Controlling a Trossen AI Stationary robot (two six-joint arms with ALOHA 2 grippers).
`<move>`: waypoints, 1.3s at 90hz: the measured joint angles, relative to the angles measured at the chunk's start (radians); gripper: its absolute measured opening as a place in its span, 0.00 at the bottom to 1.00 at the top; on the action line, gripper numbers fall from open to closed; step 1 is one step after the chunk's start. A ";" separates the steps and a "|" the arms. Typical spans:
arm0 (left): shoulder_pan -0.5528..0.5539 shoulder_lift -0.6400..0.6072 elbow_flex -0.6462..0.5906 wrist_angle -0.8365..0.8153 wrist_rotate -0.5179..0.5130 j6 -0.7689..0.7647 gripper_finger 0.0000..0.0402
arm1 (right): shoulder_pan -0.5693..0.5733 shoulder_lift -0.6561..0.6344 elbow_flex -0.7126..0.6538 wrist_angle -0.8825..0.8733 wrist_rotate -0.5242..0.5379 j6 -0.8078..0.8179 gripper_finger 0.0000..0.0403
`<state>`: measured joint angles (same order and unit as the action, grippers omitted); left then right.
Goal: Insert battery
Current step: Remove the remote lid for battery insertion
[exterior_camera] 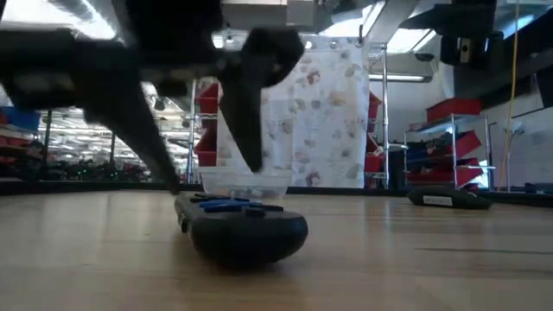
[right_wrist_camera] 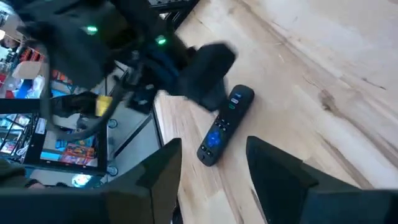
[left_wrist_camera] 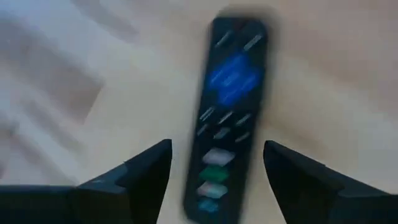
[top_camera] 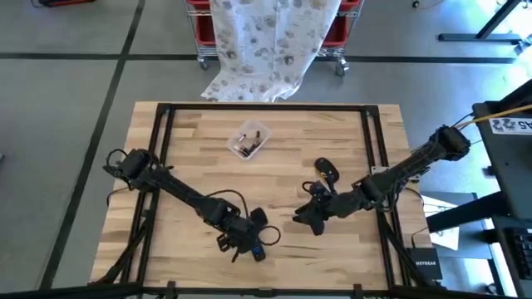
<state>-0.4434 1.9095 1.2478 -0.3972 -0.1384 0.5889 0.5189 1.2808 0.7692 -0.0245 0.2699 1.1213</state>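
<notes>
one remote (left_wrist_camera: 225, 118) lies button-side up on the table (top_camera: 191, 158), right between the left gripper's (left_wrist_camera: 214, 165) spread fingers, while the right gripper (right_wrist_camera: 211, 162), also spread, sits near it.

Matt plastic remote (right_wrist_camera: 222, 126) on smooth wooden table (top_camera: 349, 149).

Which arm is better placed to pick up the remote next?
Left. Its end effector is open with the remote lying between the fingers, buttons up on the table. The right end effector, also open, is farther from it.
</notes>
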 joint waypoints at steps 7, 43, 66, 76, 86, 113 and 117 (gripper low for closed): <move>0.008 0.000 -0.021 0.036 0.016 -0.069 0.59 | 0.011 0.000 0.000 -0.001 0.000 0.001 0.41; 0.010 0.056 -0.072 0.052 0.117 -0.315 0.42 | 0.038 0.000 0.000 0.001 0.027 0.032 0.41; 0.035 0.020 -0.069 0.063 0.170 -0.829 0.14 | 0.038 0.000 0.000 0.007 0.038 0.034 0.41; 0.062 -0.018 -0.072 0.099 0.185 -1.003 0.14 | 0.037 0.000 0.000 -0.001 0.054 0.033 0.41; 0.117 -0.043 -0.069 0.164 0.251 -1.129 0.14 | 0.037 0.000 0.000 -0.004 0.063 0.028 0.41; 0.311 -0.007 -0.222 0.492 0.418 -1.590 0.15 | 0.037 0.000 0.000 -0.014 0.074 0.026 0.41; 0.328 -0.007 -0.249 0.536 0.412 -1.628 0.20 | 0.037 0.000 0.000 -0.013 0.070 0.027 0.41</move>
<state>-0.1156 1.9026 0.9990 0.1391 0.2740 -1.0389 0.5560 1.2808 0.7696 -0.0376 0.3398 1.1485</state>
